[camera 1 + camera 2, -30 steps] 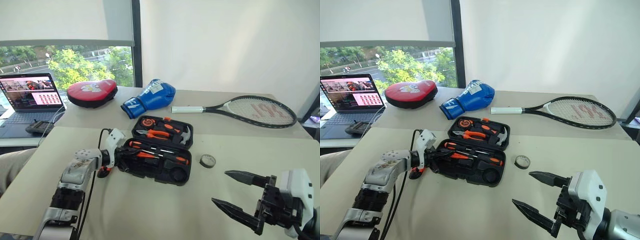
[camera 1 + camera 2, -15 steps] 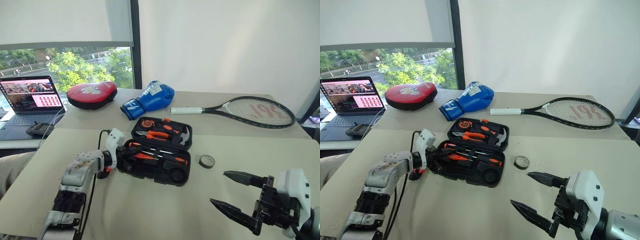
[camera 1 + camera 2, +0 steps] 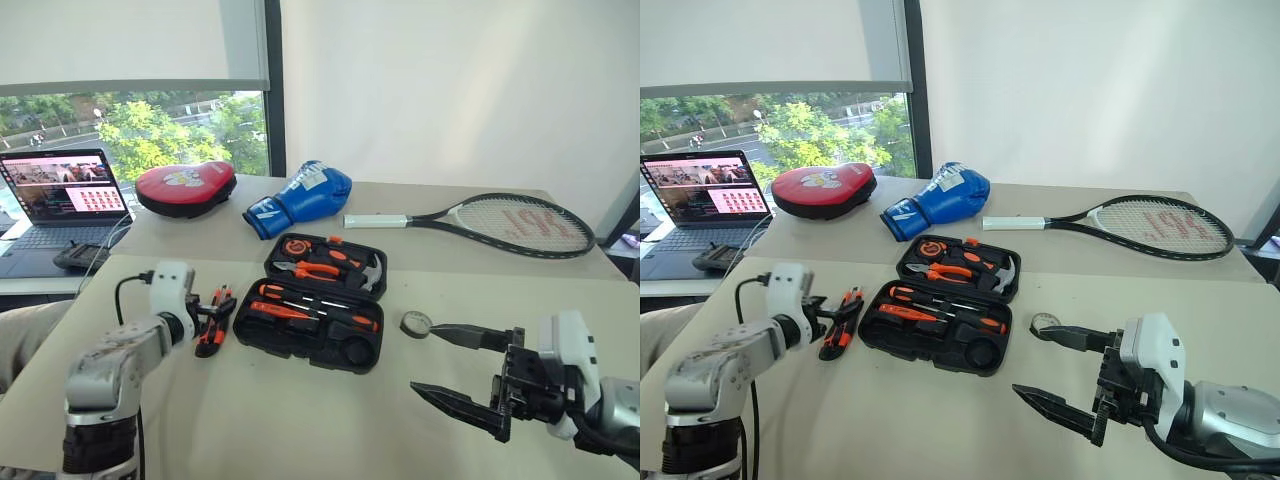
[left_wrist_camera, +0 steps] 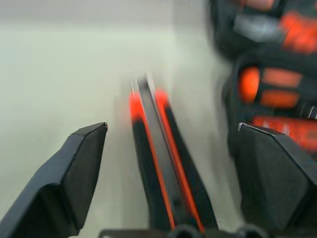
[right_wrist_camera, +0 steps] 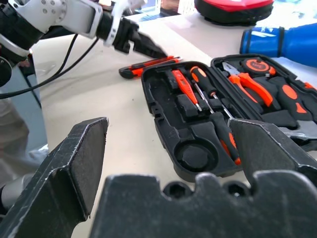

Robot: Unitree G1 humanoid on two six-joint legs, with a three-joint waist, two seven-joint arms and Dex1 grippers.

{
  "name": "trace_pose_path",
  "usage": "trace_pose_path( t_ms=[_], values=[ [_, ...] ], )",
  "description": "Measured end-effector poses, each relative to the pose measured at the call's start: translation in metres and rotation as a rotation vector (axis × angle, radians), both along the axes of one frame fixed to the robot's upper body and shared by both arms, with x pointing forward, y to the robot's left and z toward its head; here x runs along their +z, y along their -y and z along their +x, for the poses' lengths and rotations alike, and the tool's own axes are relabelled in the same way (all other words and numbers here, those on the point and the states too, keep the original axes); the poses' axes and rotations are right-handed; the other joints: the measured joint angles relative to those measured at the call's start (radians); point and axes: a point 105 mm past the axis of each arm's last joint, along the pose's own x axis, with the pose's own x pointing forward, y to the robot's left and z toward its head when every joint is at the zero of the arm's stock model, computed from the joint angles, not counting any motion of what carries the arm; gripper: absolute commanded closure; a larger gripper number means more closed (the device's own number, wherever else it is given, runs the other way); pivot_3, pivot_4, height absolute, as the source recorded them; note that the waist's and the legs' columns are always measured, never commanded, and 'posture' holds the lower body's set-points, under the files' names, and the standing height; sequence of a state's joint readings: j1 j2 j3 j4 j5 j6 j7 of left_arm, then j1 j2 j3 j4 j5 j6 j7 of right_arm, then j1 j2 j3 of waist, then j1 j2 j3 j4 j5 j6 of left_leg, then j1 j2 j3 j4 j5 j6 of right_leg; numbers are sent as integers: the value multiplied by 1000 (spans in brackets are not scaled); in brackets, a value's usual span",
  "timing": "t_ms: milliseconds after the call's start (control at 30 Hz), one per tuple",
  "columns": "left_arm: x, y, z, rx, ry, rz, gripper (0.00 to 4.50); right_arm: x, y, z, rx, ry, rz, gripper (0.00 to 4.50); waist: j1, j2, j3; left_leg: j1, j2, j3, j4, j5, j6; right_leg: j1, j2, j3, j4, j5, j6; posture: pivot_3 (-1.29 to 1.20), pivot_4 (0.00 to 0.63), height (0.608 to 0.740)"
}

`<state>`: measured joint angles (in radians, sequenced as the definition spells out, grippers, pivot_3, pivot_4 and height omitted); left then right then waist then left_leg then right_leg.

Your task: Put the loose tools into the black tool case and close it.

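My 2 claws gape, empty.
Left claw (image 3: 207,318) has drawn back from moulded black tool case (image 3: 312,312); slim orange-and-black utility knife (image 3: 214,320) lies beside it; right claw (image 3: 455,367) hovers.

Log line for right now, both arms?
left gripper: open over utility knife | right gripper: open, empty | tool case: open | tape roll: loose

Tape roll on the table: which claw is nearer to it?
Right. The right claw has one fingertip right beside the tape roll; the left claw is across the tool case, over the utility knife.
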<state>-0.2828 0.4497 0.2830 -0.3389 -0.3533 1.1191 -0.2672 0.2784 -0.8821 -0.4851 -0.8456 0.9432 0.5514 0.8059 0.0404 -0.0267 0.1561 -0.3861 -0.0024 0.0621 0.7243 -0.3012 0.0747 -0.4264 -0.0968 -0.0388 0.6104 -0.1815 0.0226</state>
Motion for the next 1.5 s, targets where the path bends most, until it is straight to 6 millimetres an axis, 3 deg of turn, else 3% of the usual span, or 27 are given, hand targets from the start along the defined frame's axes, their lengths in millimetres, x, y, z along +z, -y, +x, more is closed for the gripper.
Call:
trace_pose_path(
  t_ms=[67, 167, 267, 400, 467, 600, 700, 800, 933, 1100, 1300, 1500],
  values=[
    [-14, -5, -8, 31, -51, 28, 89, 0, 1, 1, 3, -5, -7, 0, -1, 0, 0, 1, 0, 0, -3, 0, 0, 0, -2, 1, 0, 0, -1, 0, 150, 740],
    [-17, -4, -12, 37, -46, 67, 89, 0, 2, 0, 11, -8, -15, 0, -1, 0, 0, 3, 0, 0, -5, 1, -1, 0, -3, 1, 0, -1, -2, 0, 150, 740],
    [-19, -5, -13, 47, -41, 79, 769, 1, 3, 0, 7, -4, -19, 0, -1, 1, 0, 5, 0, 0, -9, 1, -2, 0, -5, 1, 0, -3, -5, 0, 150, 740],
    [-20, -2, -11, 45, 24, 7, 2381, 2, 5, 0, -5, 0, -19, 0, 1, 2, -1, 4, 0, 0, -10, 1, -3, 0, -7, 1, 0, -4, -7, 0, 150, 740],
    [-15, 1, -8, 18, 74, -53, 2568, 3, 4, 0, -4, 1, -19, 0, 3, 0, 0, 2, 0, -1, -9, 2, -4, -2, -7, -1, 0, -5, -8, 0, 150, 740],
    [31, 9, 4, -140, 237, -194, 2568, 2, 4, -2, -17, 4, -22, 0, 6, -3, 1, -1, 0, -2, -9, 3, -4, -3, -7, -2, 0, -5, -8, 0, 150, 740],
    [82, 27, 14, -429, 315, -202, 2568, 0, 3, -5, -33, -3, -19, 0, 8, -3, 1, -1, -1, -1, -8, 3, -5, -3, 4, -5, 0, -5, -8, 0, 150, 740],
    [101, 61, 9, -789, 293, -135, 2568, 0, 4, -8, -57, -3, -23, 0, 1, -2, 1, 2, -2, 3, -9, 2, -2, -1, 5, -3, 0, -6, -7, 0, 150, 740],
    [84, 94, 8, -1129, 220, -16, 2568, -1, 5, -11, -86, -4, -24, 0, 1, -2, 1, 2, -2, 4, -8, 1, -1, 0, 6, -2, -2, -7, -8, 0, 150, 740],
    [46, 92, 14, -1457, 123, 305, 2568, -3, 9, -19, -138, -18, -28, 0, -4, -3, 2, 1, -1, 5, -9, 1, -1, -3, 6, -1, -1, -8, -9, 0, 150, 740],
    [17, 75, 16, -1586, 26, 472, 2568, -1, 14, -26, -164, -19, -45, 0, -3, -3, 2, -2, -1, 4, -6, 0, 1, -4, 5, -1, -1, -6, -6, 0, 150, 740],
    [12, 73, 16, -1621, 40, 508, 2568, -1, 12, -28, -170, -21, -45, 0, -1, -3, 2, -3, 0, 3, -3, -1, 2, -4, 4, -1, 0, -6, -4, 0, 150, 740]
  ],
)
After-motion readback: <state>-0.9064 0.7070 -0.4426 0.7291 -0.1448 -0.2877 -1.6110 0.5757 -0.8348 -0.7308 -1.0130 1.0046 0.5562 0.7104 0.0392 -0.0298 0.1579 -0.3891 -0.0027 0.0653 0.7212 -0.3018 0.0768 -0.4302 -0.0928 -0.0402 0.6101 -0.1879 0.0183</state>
